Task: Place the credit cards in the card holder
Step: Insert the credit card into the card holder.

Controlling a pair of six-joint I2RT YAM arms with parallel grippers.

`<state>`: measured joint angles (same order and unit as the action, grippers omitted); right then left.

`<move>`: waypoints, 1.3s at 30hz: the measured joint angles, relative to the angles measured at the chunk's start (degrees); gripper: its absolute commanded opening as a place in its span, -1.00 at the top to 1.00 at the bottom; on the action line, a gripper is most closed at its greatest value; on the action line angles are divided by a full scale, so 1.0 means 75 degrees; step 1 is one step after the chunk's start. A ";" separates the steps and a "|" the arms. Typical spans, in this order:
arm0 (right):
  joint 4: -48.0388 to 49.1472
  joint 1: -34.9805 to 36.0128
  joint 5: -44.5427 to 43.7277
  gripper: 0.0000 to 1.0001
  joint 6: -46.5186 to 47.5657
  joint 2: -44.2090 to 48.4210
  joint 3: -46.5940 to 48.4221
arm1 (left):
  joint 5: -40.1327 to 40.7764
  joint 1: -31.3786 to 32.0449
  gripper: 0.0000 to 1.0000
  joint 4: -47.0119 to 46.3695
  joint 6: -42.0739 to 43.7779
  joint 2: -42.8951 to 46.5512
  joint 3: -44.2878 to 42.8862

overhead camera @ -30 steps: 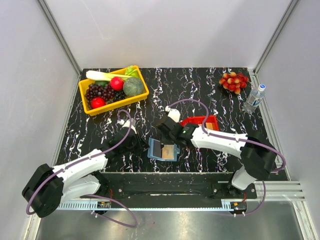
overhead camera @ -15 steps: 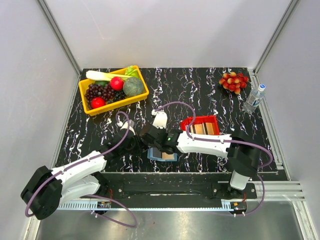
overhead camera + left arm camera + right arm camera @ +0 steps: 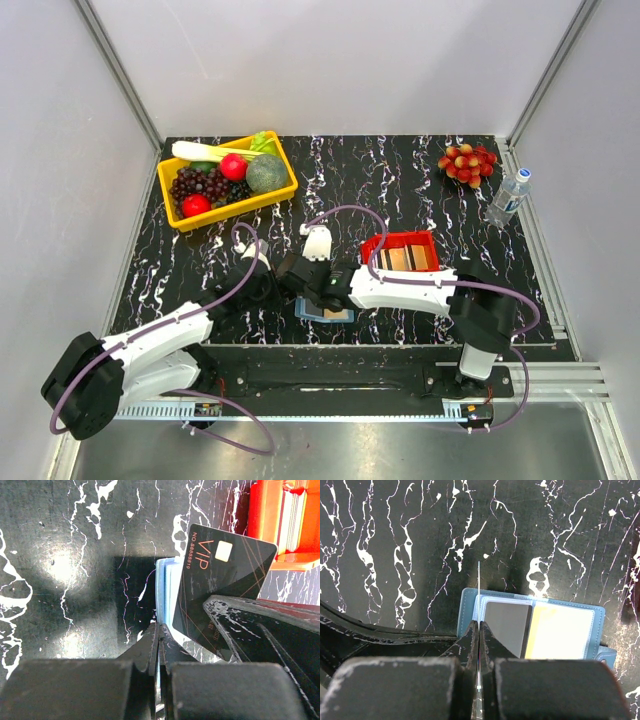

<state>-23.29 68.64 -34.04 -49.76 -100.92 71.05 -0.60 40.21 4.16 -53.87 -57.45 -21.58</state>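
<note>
– Held open in the left pincer, the steel-blue card holder (image 3: 468, 611) is being shown holding a grey card (image 3: 507, 625) and a yellow card (image 3: 560, 632).
– Pincers?
– A black VIP card (image 3: 220, 580) is being gripped above it by the right pincer (image 3: 479, 630); the left pincer (image 3: 158, 635) is being seen clenched on the card holder.

The only legible print is on the dark grey credit card (image 3: 220, 585), seen from the left wrist; "VIP" stands in thin coppery capitals near one short end, beside a small pale chip square; along the neighbouring edge runs a smaller line, "NO." and a row of digits starting with several eights, the last figures too fine to be sure of; both lines run sideways in this view; the water bottle (image 3: 510, 195) at the right edge of the surface (image 3: 400, 180) carries a label too small to read; the grey card (image 3: 505, 625) and yellow card (image 3: 560, 632) in the card holder (image 3: 467, 605) show plain faces.
</note>
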 measured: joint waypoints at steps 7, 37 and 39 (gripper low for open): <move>-0.0015 0.0000 0.0000 1.00 0.0026 -0.0128 0.0017 | -0.0012 0.0000 1.00 0.0009 0.0000 0.0000 0.0000; -0.0985 0.0073 -0.0507 1.00 0.0653 -0.0536 0.0935 | -0.0079 0.0000 1.00 0.0009 0.0003 0.0070 0.0000; -0.0842 0.0093 -0.0490 1.00 0.0612 -0.0525 0.0886 | -0.0082 0.0000 1.00 0.0009 0.0003 0.0070 0.0000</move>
<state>-29.61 69.34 -37.71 -45.17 -104.86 77.69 -1.21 40.21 4.23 -53.84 -56.93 -21.58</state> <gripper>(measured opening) 0.011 0.012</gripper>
